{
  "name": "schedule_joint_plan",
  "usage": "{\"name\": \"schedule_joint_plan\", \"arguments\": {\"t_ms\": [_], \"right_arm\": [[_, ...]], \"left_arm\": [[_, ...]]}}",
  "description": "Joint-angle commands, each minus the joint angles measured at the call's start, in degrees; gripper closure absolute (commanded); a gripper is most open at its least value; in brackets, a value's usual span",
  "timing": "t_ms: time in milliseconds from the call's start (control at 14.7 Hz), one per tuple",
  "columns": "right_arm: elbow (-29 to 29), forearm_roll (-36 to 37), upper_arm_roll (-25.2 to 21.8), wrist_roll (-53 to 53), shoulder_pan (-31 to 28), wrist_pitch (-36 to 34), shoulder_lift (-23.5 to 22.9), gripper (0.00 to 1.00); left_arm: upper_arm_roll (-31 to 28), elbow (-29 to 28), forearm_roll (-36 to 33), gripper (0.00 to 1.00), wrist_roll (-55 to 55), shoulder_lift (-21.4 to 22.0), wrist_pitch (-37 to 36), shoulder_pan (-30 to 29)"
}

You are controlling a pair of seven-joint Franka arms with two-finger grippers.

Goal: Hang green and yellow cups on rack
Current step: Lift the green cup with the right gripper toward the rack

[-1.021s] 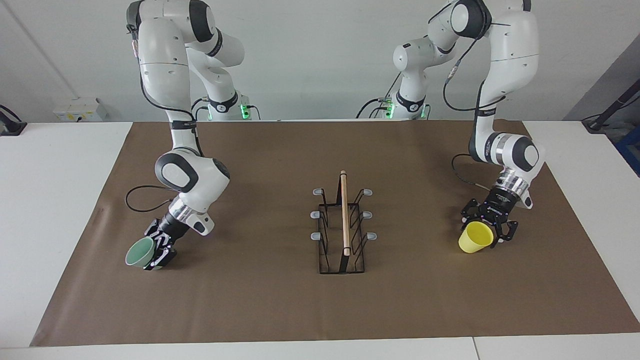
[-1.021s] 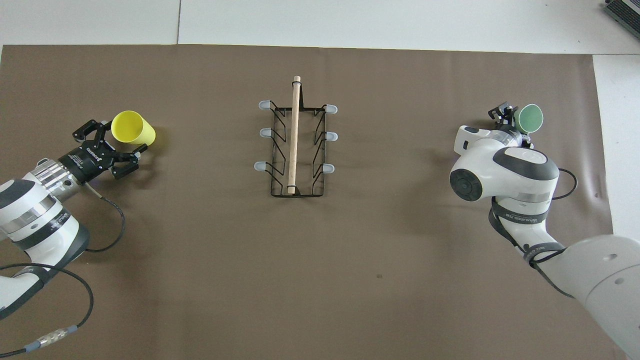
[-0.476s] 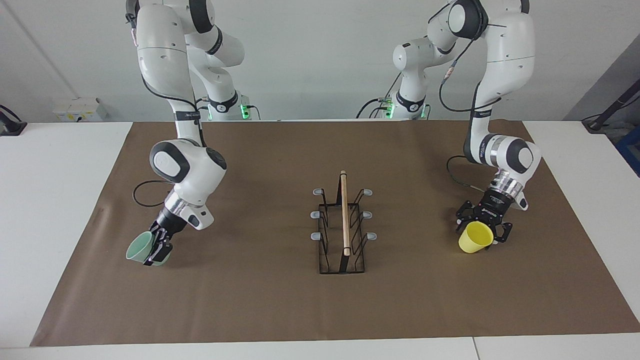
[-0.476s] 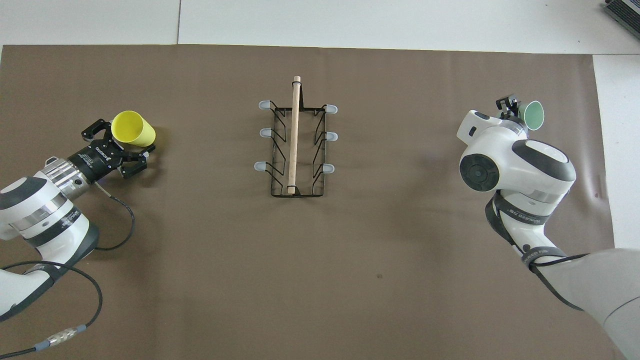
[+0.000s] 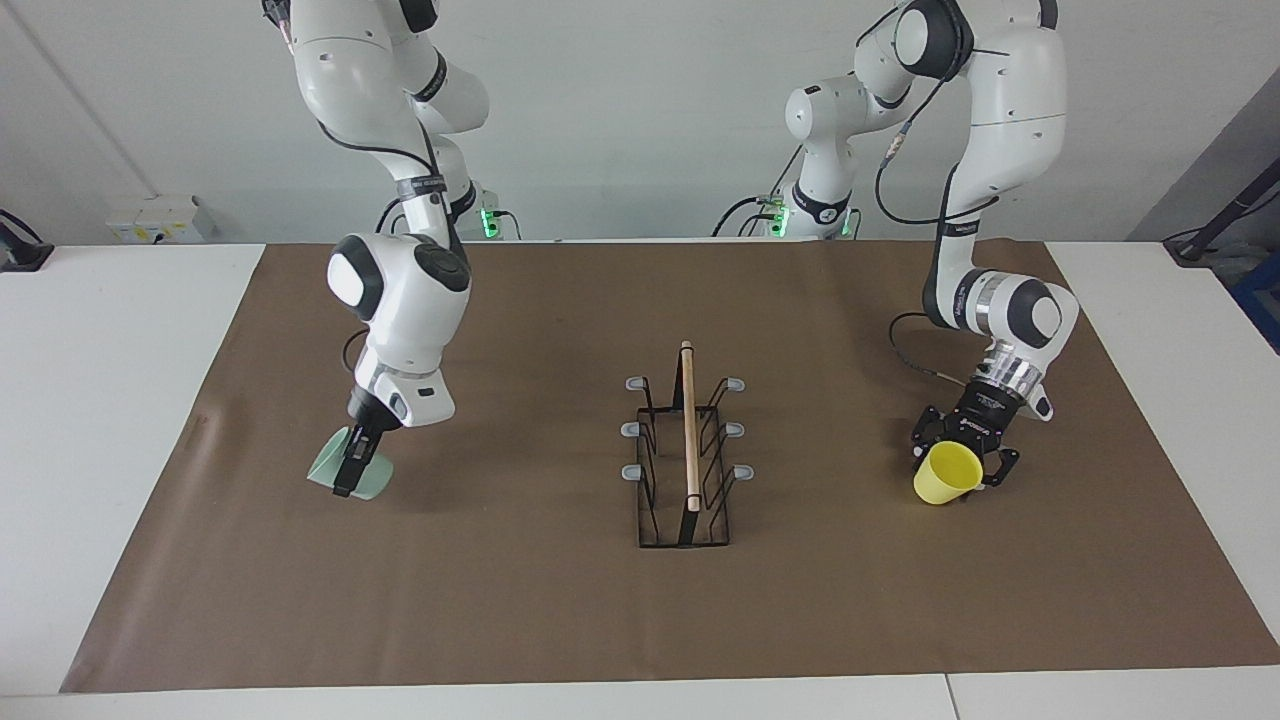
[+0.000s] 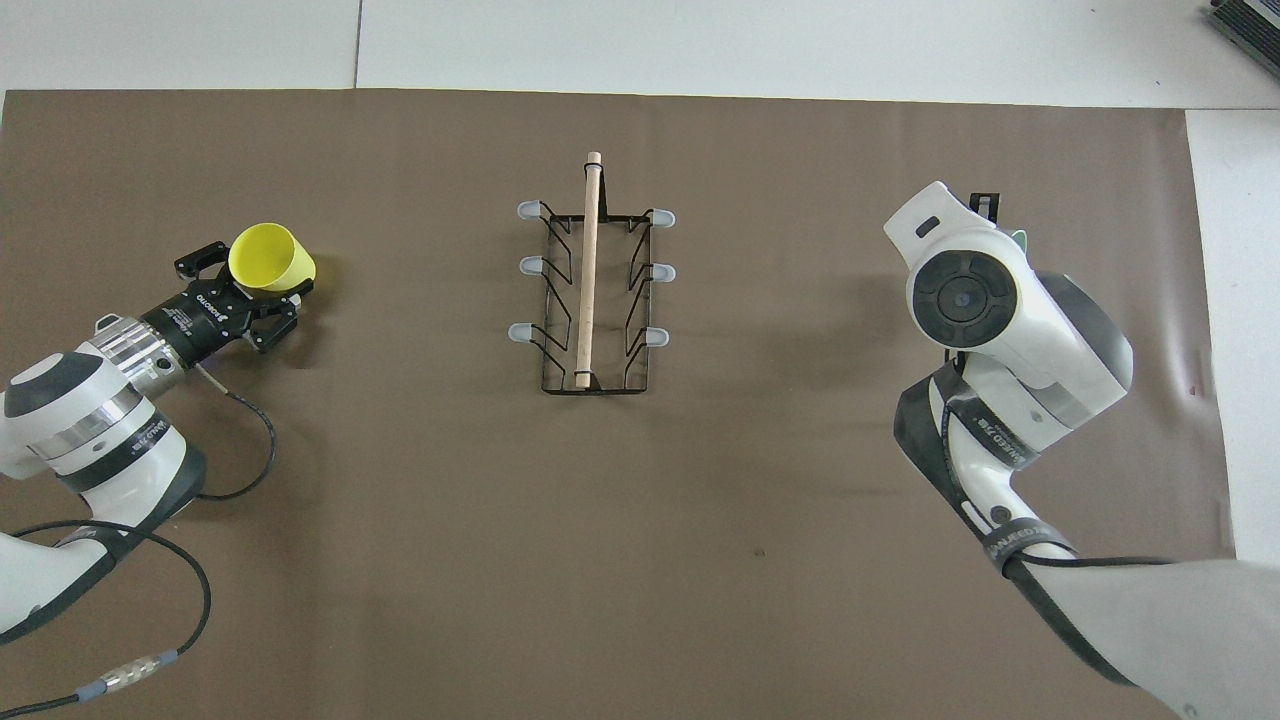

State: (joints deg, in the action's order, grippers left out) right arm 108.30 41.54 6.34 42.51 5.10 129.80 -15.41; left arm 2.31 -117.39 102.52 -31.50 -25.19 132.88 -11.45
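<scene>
Closing on the yellow cup [image 5: 944, 474], the left gripper [image 5: 962, 452] is drawing its fingers in from spread wide around the cup's base, near the edge of the brown mat [image 5: 560, 600] at the left arm's end of the counter [image 5: 100, 420]. The cup stands upright, mouth facing up, and it has not left the mat yet. At the right arm's end, the right gripper [image 5: 352, 470] keeps its fingers closed on the green cup [image 5: 348, 474]. That cup has come up off the mat in the last second and swung in from the mat's edge toward the middle, mouth facing outward and up. From above, the right arm's wrist hides nearly all of it.

With only the green cup now gripped, the pickup stage is not yet complete, and the carry to the rack [image 5: 686, 450] is the right arm's step in hand.

Both cups appear empty. The rack stands at the middle of the mat, well apart from either cup, its wooden rod [image 5: 689, 425] running along the top and all six grey-tipped prongs [image 5: 743, 471] bare.
</scene>
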Motion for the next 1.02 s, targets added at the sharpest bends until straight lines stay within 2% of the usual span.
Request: {"name": "schedule_joint_plan", "arguments": {"t_ms": [0, 136, 340, 544, 749, 953], "right_arm": [[-3.3, -17.0, 3.2, 0.2, 0.5, -6.5, 3.8, 1.0], [-3.4, -24.9, 3.4, 0.5, 0.4, -6.5, 5.9, 1.0], [-3.4, -35.4, 3.4, 0.6, 0.5, -6.3, 8.8, 1.0], [-3.4, -44.9, 3.5, 1.1, 0.4, -4.6, 9.3, 1.0], [-3.2, -62.4, 3.4, 6.1, 0.4, -1.0, 9.2, 1.0], [-2.6, -74.0, 3.4, 9.7, 0.0, -0.2, 9.3, 1.0]], "left_arm": [[-0.6, 1.0, 1.3, 1.0, 4.5, -0.7, 1.9, 1.3], [-0.8, 2.7, -0.8, 1.0, 4.4, -0.5, 1.8, 1.1], [-1.1, 5.0, -11.3, 1.0, 3.5, 1.0, 1.9, 1.3], [-1.2, 6.6, -19.5, 1.0, 3.3, 2.7, 3.5, 1.3], [-1.2, 8.3, -35.1, 1.0, 3.1, 5.1, 5.7, 2.1], [-1.3, 8.1, -46.8, 1.0, 2.1, 8.0, 14.7, 7.9]]}}
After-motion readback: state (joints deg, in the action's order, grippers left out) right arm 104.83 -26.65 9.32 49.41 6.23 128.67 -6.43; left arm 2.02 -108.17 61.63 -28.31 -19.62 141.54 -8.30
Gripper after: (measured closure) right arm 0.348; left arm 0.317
